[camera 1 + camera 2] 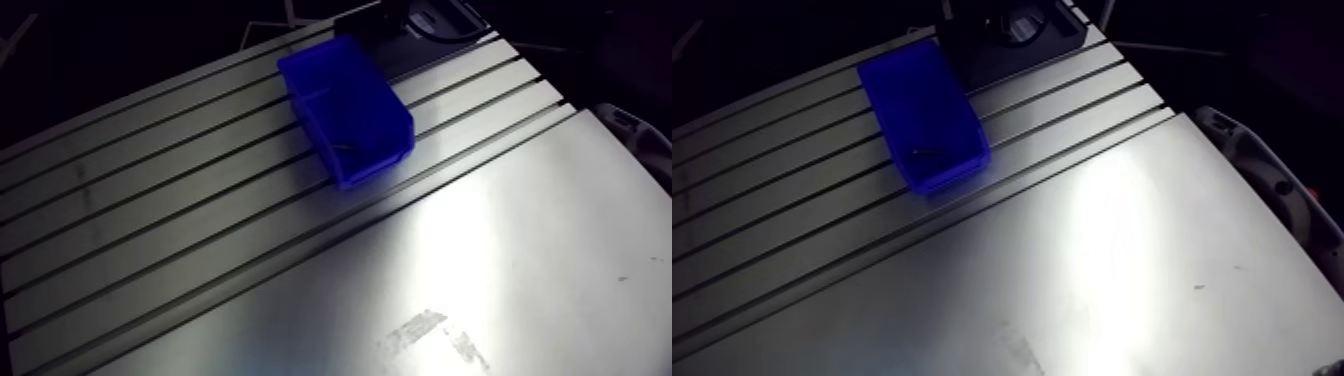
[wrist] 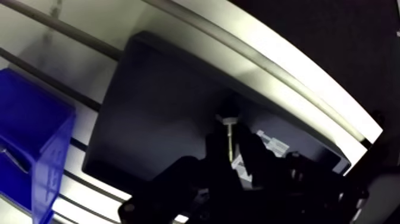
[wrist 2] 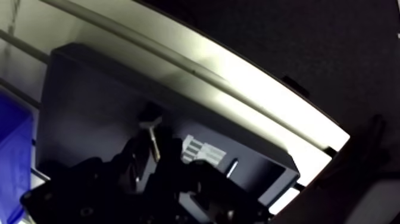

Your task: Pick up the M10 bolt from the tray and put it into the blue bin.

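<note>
In the wrist view the gripper (image 2: 231, 141) is closed on the bolt (image 3: 153, 142). Its two dark fingers press the shank from either side, and the head points away from the gripper, out past the fingertips. The bolt hangs over the middle of the black tray (image 2: 161, 101). Whether its head touches the tray floor cannot be told, as a dark patch lies right under it. A white printed label (image 3: 202, 149) sits on the tray floor just beside the fingers; its print is too small to read.

The blue bin (image 1: 345, 100) stands off one side of the tray, upright and open-topped, on the slotted part of the table (image 1: 480, 250). In the arm view the bin's far end comes right up to the tray's near edge, but it is unclear whether they touch. A small dark item (image 1: 922, 152) lies on the bin's floor toward the end away from the tray, too small to identify. Beyond the tray's far side runs the bright rim of the table, and past that all is dark.
</note>
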You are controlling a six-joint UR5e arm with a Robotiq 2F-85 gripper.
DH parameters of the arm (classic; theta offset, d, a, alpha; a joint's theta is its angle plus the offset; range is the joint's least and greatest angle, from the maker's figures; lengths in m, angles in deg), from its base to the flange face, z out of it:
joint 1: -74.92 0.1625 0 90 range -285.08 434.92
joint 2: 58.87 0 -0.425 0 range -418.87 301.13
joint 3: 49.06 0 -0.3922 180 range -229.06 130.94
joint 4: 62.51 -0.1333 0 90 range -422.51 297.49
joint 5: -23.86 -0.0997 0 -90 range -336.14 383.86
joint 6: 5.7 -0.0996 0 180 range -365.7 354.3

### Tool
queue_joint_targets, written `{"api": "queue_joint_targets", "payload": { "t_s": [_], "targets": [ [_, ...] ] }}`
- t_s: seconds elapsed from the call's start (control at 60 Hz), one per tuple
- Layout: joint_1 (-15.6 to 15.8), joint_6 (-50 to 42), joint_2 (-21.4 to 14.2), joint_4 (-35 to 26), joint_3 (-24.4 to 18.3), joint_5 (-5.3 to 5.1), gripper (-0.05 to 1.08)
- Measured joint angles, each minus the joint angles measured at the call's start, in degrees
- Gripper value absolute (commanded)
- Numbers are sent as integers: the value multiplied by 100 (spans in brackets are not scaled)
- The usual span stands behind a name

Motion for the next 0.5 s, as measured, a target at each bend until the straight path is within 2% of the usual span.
{"api": "queue_joint_targets", "payload": {
  "t_s": [0.267, 0.283, 0.3, 0.317, 0.5],
  "targets": [
    [-2, 2, 0, 30, 8, 18, 74],
    [-1, 2, 0, 32, 8, 19, 74],
    [-1, 2, 1, 34, 8, 20, 82],
    [-2, 3, 1, 52, 13, 28, 84],
    [8, 20, -1, 75, 19, 30, 94]
  ]
}}
